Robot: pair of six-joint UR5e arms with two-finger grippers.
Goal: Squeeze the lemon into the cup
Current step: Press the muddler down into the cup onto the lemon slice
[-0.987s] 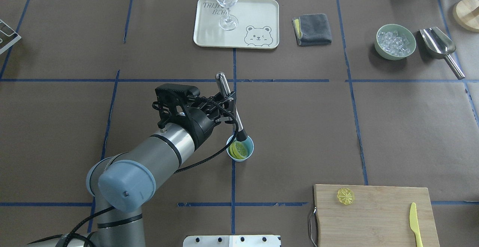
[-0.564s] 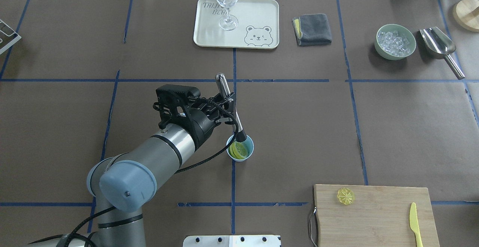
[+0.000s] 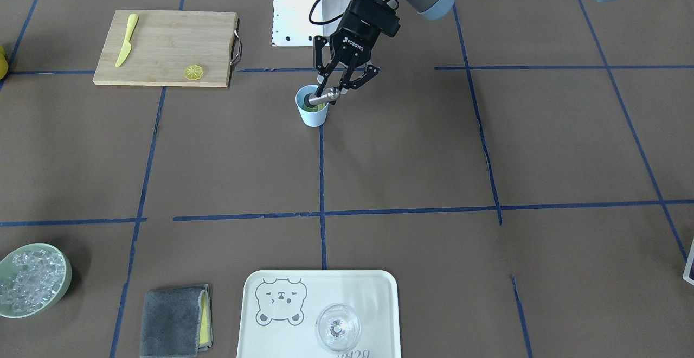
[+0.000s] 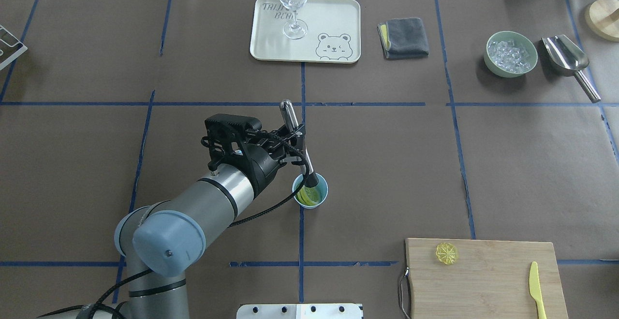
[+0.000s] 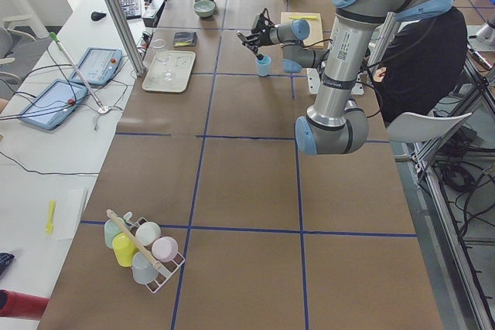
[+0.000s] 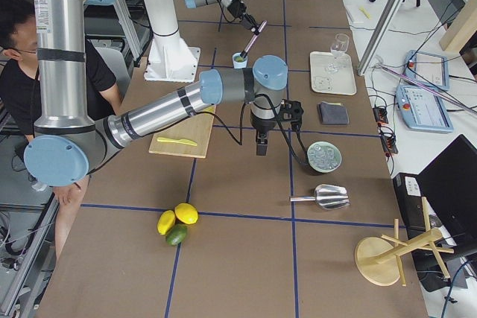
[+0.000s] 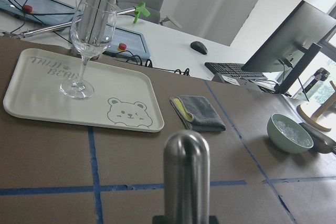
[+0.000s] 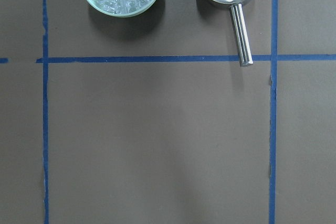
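My left gripper [image 4: 296, 137] clamps the steel muddler [image 4: 289, 113], tip on the lemon [image 4: 309, 195] inside the cup [image 4: 323, 196]; pressing seems underway; next, push straight down without tipping the cup; right gripper [image 6: 258, 145]: empty; whether open, cannot tell.

Bright, even light; foreground perhaps soft.

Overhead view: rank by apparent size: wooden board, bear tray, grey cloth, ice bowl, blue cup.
1. Wooden cutting board (cropped)
2. Cream bear-print tray
3. Folded grey cloth, pale green ice bowl: alike
4. Light-blue plastic cup
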